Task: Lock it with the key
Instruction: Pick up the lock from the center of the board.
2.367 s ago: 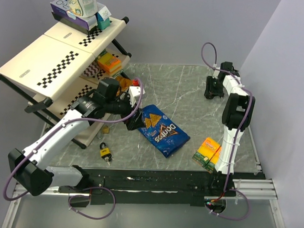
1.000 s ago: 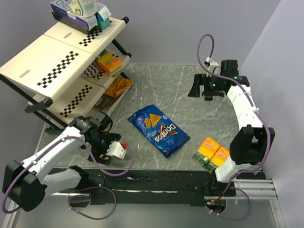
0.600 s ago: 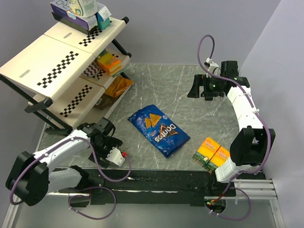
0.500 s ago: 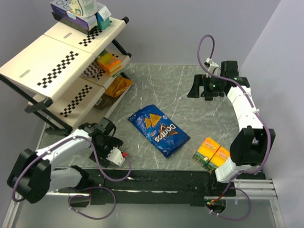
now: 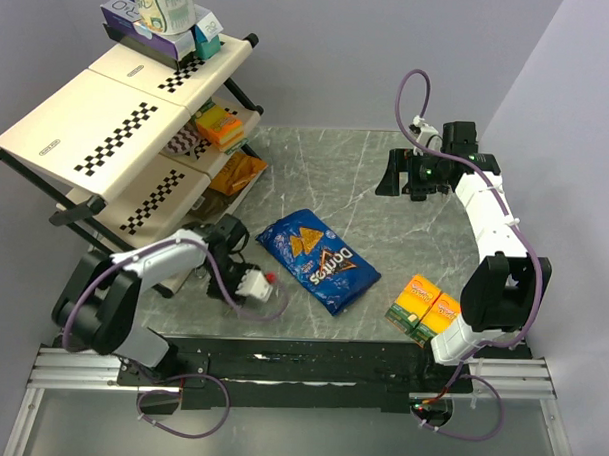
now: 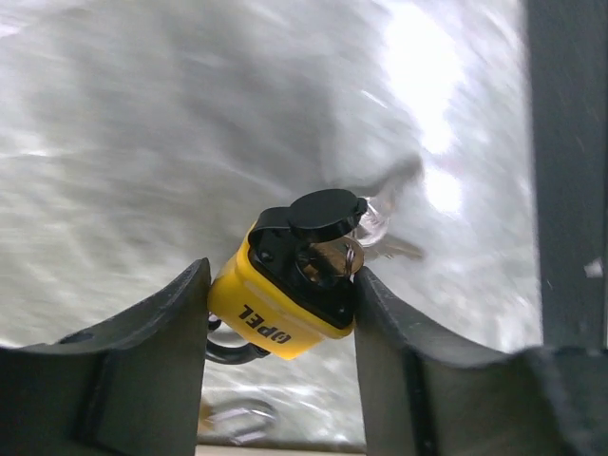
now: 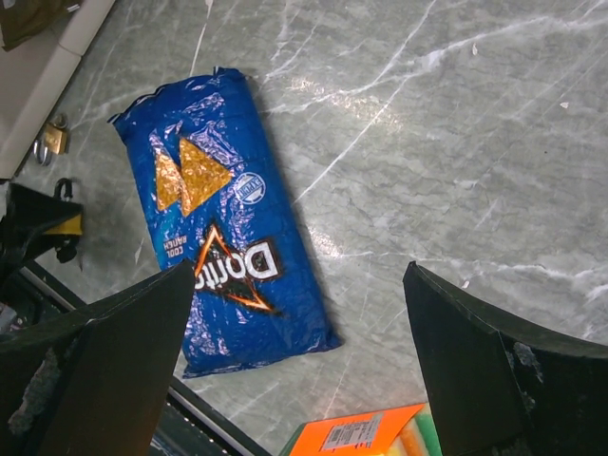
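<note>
In the left wrist view a yellow padlock marked OPEL sits tilted between my left gripper's fingers, just above the marble table. A brass key is in its keyhole, and a ring with another key hangs beside it. The dark shackle points toward the wrist. My left gripper is shut on the padlock's body. In the top view the left gripper is at the front left and hides the padlock. My right gripper hangs open and empty over the far right.
A blue Doritos bag lies mid-table, also in the right wrist view. Orange and yellow boxes sit front right. A tilted checkered shelf rack stands at the left with packets on it. A small brass padlock lies by the rack.
My left gripper has swung from the front-left edge to the right and inward, toward the Doritos bag, with the padlock between its fingers. The right arm has risen and moved toward the front left, and its gripper has opened.
</note>
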`<act>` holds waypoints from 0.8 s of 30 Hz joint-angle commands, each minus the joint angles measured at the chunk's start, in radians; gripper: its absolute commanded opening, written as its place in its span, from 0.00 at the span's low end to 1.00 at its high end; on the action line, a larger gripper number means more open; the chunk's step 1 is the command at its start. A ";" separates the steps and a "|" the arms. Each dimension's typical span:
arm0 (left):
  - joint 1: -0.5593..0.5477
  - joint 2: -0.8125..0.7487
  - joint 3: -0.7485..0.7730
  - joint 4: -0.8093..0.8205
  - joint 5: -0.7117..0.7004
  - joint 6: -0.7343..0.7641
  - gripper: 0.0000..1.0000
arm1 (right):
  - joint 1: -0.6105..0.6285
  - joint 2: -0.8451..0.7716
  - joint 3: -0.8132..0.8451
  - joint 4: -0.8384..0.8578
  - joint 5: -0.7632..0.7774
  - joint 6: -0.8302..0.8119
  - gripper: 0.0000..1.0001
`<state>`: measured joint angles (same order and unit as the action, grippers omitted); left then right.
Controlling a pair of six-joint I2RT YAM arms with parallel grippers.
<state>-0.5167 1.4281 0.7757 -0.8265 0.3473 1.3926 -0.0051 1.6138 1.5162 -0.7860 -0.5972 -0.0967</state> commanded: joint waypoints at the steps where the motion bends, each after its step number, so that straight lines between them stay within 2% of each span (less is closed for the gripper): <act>1: 0.001 0.072 0.123 0.010 0.153 -0.184 0.28 | 0.001 -0.006 0.015 0.013 -0.027 0.015 0.99; 4: 0.001 0.060 0.129 0.032 0.177 -0.239 0.25 | -0.001 -0.002 0.016 0.008 -0.039 0.017 0.99; 5: 0.001 0.051 0.128 0.046 0.183 -0.253 0.18 | 0.001 -0.002 0.013 0.008 -0.049 0.018 0.99; 8: 0.001 0.012 0.134 0.079 0.199 -0.326 0.09 | 0.001 -0.006 -0.011 0.014 -0.072 0.037 0.99; 17: -0.011 -0.123 0.218 0.148 0.229 -0.535 0.02 | 0.132 -0.061 -0.217 0.155 -0.306 0.231 0.99; 20: -0.026 -0.158 0.261 0.173 0.216 -0.627 0.01 | 0.192 -0.098 -0.325 0.322 -0.406 0.382 0.99; 21: -0.031 -0.167 0.273 0.175 0.217 -0.642 0.01 | 0.207 -0.106 -0.382 0.388 -0.423 0.488 0.99; 22: -0.039 -0.170 0.283 0.178 0.216 -0.662 0.01 | 0.233 -0.112 -0.407 0.494 -0.450 0.538 0.99; 24: -0.051 -0.176 0.309 0.179 0.214 -0.698 0.01 | 0.264 -0.117 -0.438 0.573 -0.455 0.633 0.99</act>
<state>-0.5442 1.2888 1.0107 -0.7025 0.5194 0.8131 0.2070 1.5772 1.1255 -0.4988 -0.9340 0.2722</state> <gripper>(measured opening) 0.583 0.993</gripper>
